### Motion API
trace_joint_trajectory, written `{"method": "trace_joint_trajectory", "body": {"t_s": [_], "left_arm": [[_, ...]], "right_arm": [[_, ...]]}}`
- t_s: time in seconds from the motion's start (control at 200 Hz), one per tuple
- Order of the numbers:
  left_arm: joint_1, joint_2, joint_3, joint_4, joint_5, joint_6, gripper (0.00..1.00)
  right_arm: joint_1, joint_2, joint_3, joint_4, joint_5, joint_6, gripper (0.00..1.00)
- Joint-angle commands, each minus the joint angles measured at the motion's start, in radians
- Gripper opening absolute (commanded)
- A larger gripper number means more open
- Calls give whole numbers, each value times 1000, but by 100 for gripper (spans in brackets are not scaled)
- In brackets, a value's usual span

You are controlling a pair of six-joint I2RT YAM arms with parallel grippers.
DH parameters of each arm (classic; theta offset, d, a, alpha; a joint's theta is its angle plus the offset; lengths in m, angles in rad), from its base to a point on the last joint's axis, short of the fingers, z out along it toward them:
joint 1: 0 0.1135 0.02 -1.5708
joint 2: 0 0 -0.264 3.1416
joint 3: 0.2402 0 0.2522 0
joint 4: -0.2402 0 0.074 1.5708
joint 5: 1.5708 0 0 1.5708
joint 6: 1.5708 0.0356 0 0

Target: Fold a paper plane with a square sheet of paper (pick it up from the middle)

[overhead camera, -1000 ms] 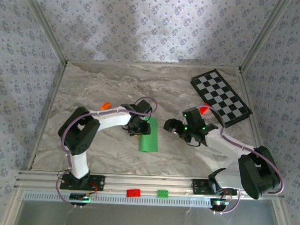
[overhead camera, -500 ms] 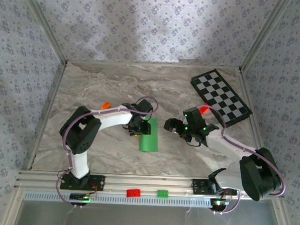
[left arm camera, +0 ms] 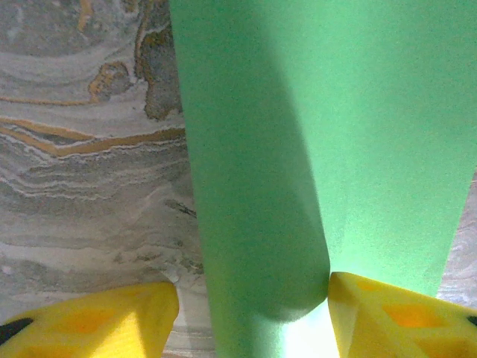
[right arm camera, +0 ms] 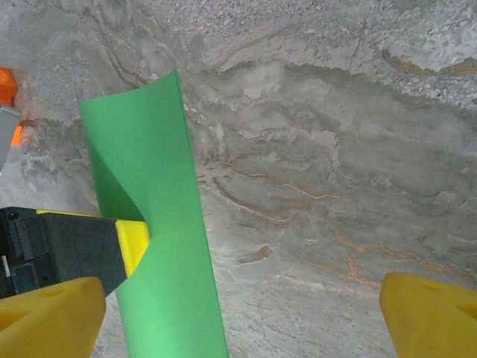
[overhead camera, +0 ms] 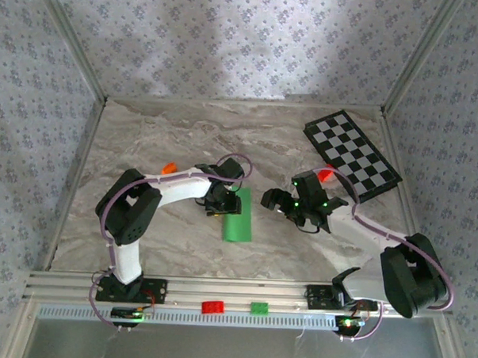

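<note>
Square sheet of paper is found near the middle of the marbled table, doubled over into a long strip, its upper layer bowed rather than flat. It is straddled from its left side by the left gripper, jaws partly apart, with nothing clamped. The right gripper is held wide open and empty just beside it. The first centre fold is judged to be in hand. Next, the edges must be aligned and the crease pressed flat.
</note>
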Motion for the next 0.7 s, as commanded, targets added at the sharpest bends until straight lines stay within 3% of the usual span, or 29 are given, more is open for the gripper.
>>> {"method": "trace_joint_trajectory", "body": {"t_s": [0.0, 0.475, 0.695], "left_arm": [[-6, 103, -35, 106, -5, 17, 60], [4, 75, -51, 104, -6, 51, 48], [16, 72, -58, 112, 6, 63, 48]], "right_arm": [[-3, 17, 2, 4, -14, -13, 95], [1, 44, 3, 13, -21, -17, 93], [0, 48, 3, 14, -21, -18, 94]]}}
